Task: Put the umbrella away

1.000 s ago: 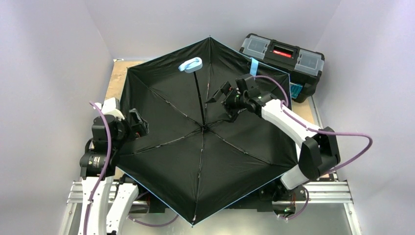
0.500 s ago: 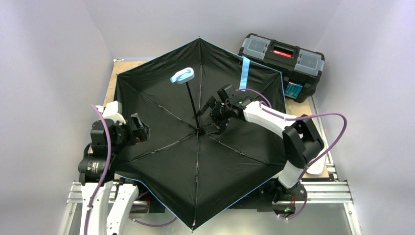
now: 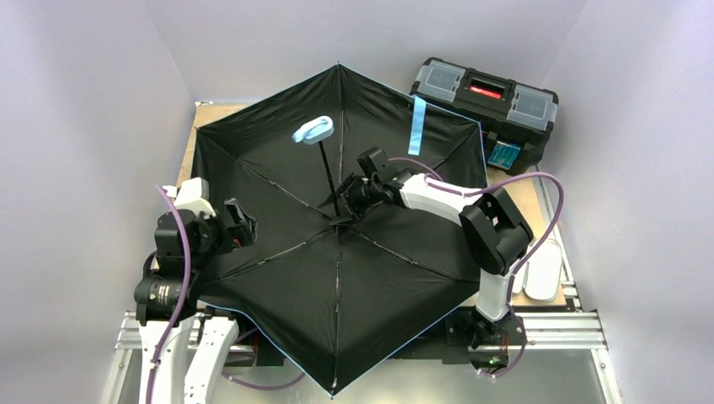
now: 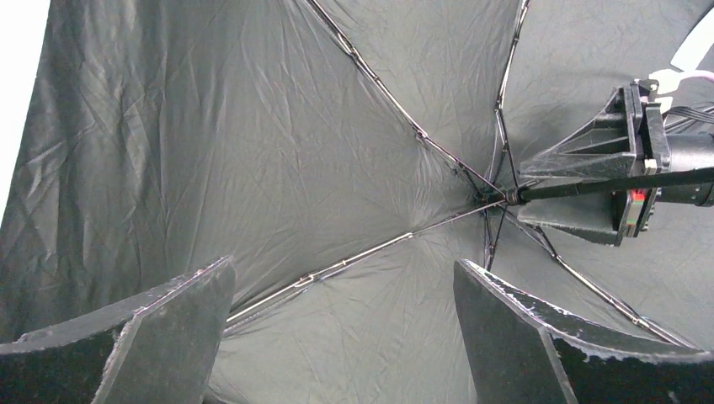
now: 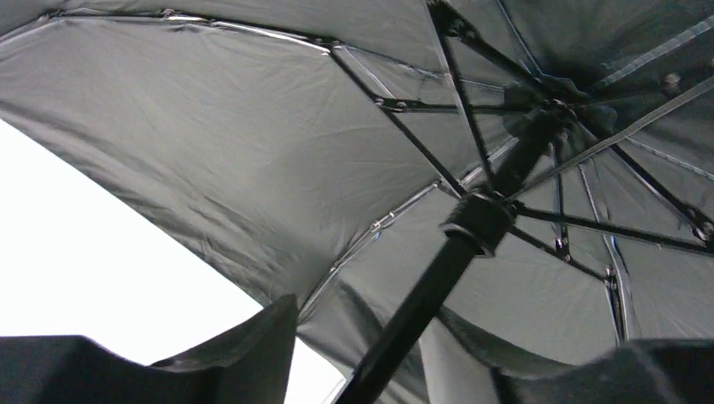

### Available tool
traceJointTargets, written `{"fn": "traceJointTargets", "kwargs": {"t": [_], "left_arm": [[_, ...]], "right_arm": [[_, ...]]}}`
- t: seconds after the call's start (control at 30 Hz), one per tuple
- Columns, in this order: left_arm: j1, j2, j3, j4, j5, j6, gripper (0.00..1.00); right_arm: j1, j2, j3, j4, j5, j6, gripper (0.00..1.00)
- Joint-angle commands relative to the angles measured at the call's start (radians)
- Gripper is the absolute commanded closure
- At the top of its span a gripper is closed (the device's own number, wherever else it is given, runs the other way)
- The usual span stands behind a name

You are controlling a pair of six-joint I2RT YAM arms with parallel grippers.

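Umbrella (image 3: 337, 278) sits wide open and upside down on the worktop (image 3: 202, 126). The black inside faces up and the pale blue handle (image 3: 313, 130) pokes up toward the back.

Your right gripper (image 3: 354, 192) is down at the base of the shaft (image 3: 331, 177), just above the runner (image 5: 477, 220) where the ribs meet. The right wrist view shows its fingers (image 4: 581, 147) spread either side of the shaft with a gap on both sides, so nothing is grasped yet. The left gripper (image 3: 238, 220) hangs released over the left part of the canopy, touching nothing as far as I can see.

I'd say the job has barely started, and this step is just getting a solid hold on the shaft so the umbrella can be lifted.

- Centre the shaft between the fingers before you clench, because right now it runs a bit diagonal through them in the right wrist view.
- Stay off the thin ribs. They'd likely bend or snag.
- The whole thing is resting on its crown and will probably rock, so close gently and consider using the free left gripper to steady the canopy rim.
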Motion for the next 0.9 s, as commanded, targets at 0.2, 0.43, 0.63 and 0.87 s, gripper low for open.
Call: {"fn": "traceJointTargets", "kwargs": {"t": [0.2, 0.43, 0.63, 0.87], "left_arm": [[0.004, 0.002, -0.002, 0.013, -0.015, 0.009, 0.0], [0.005, -0.006, 0.003, 0.007, -0.013, 0.01, 0.0], [0.004, -0.064, 0.014, 0.004, -0.017, 0.01, 0.0], [0.005, -0.106, 0.1, -0.03, 0.026, 0.003, 0.0]], "right_arm": [[0.016, -0.01, 0.054, 0.144, -0.095, 0.071, 1.0], [0.017, -0.082, 0.184, 0.063, -0.033, 0.049, 1.0], [0.018, -0.091, 0.43, -0.044, 0.058, -0.01, 1.0], [0.019, -0.095, 0.581, -0.054, 0.164, -0.12, 1.0]]}}
